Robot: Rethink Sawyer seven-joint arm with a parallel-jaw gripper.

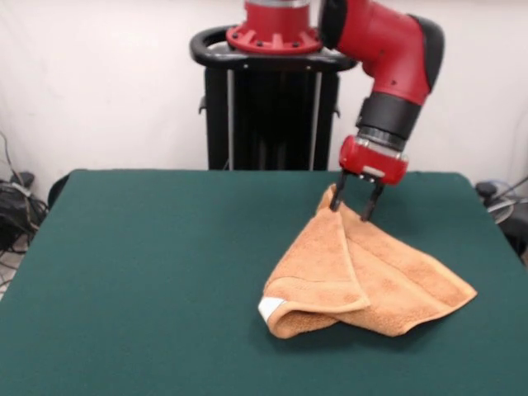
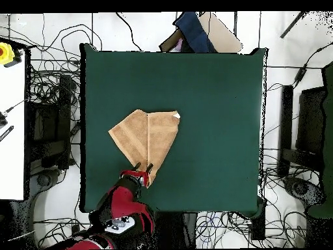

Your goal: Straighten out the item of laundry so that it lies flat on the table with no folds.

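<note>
The orange-tan towel (image 1: 371, 272) lies folded over itself on the right part of the green table (image 1: 148, 264), with its white tag (image 1: 270, 309) at the near left fold. Its far corner rises to a peak by the robot. My gripper (image 1: 353, 204) points down at that far corner, its fingers apart and astride the towel's edge, tips at cloth level. In the overhead view the towel (image 2: 146, 137) is a folded wedge left of the middle of the table (image 2: 214, 117), and the gripper (image 2: 144, 167) is at its lower tip.
The robot's black pedestal (image 1: 272, 107) stands behind the table's far edge. Cables and equipment lie on the floor around the table (image 2: 45, 124). A white bench (image 2: 12, 130) stands at the left in the overhead view.
</note>
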